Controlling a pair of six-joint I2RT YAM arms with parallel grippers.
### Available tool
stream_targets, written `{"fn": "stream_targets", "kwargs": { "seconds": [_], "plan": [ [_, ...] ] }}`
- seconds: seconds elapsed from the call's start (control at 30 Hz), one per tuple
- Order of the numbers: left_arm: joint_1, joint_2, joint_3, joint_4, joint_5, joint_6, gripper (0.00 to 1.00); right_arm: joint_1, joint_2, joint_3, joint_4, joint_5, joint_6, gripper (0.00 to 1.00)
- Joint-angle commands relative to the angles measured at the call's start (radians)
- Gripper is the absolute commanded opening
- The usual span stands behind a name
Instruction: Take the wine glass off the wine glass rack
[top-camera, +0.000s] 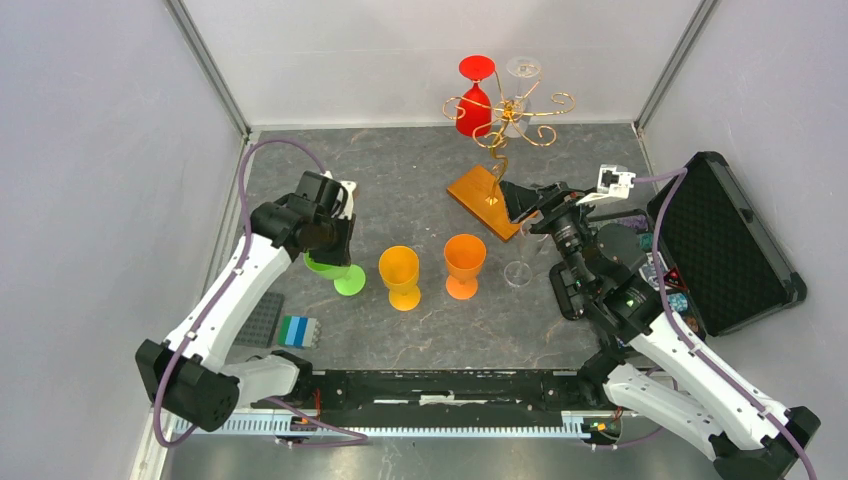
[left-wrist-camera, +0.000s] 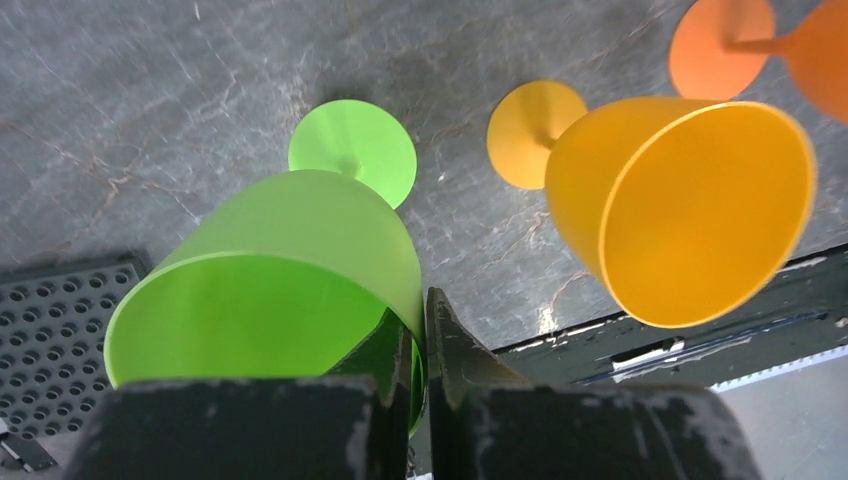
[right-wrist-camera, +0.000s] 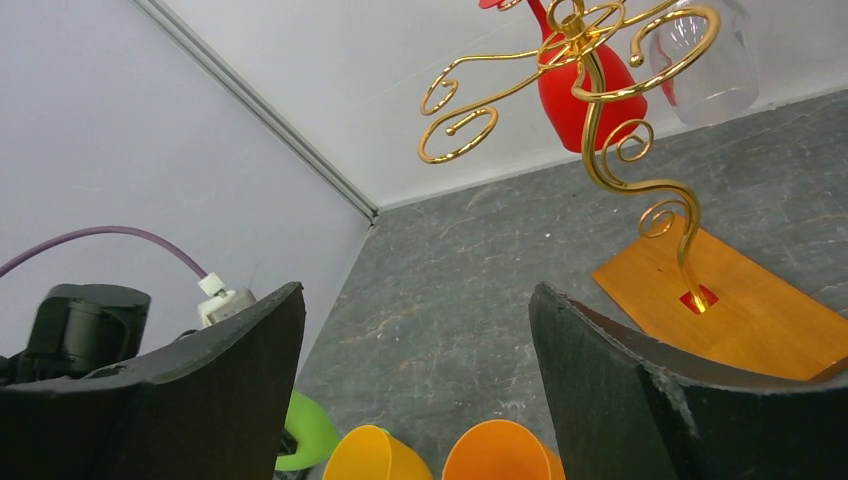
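Note:
The gold wire wine glass rack stands on its amber base at the back. A red wine glass and a clear wine glass hang upside down from its arms; both also show in the right wrist view, the red one and the clear one. My right gripper is open and empty beside the base, its jaws wide apart. My left gripper is shut on the rim of a green wine glass, one finger inside the bowl and one outside.
A yellow wine glass and an orange wine glass stand at mid-table. A clear glass stands by my right arm. An open black case lies at the right. A grey stud plate and a blue block lie at the front left.

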Motion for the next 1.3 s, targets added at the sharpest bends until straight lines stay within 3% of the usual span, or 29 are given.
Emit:
{"fn": "stream_targets", "kwargs": {
  "seconds": [0.0,0.23,0.67,0.87,0.97,1.03,1.27],
  "plan": [
    [-0.004,0.017,-0.043,0.027,0.0,0.007,0.02,0.005,0.003,0.039,-0.015,0.002,-0.024,0.86],
    [-0.004,0.074,-0.084,0.063,0.045,0.021,0.07,0.005,0.032,0.059,-0.003,-0.015,-0.039,0.86],
    [-0.004,-0.005,-0.001,0.065,0.0,0.039,0.46,0.005,0.144,0.217,-0.085,-0.046,-0.074,0.84],
    [-0.004,-0.077,0.103,0.098,-0.01,0.065,0.67,0.004,0.287,0.458,-0.219,0.024,-0.133,0.82],
    [-0.005,-0.113,0.158,0.186,-0.013,0.086,0.81,-0.002,0.368,0.601,-0.279,0.062,-0.169,0.8],
    [-0.005,-0.129,0.169,0.297,0.005,0.086,0.98,-0.021,0.414,0.678,-0.301,0.069,-0.183,0.79],
    [-0.004,-0.04,0.212,0.715,0.079,-0.094,1.0,-0.159,0.509,0.805,-0.344,-0.042,-0.18,0.78]
  ]
}}
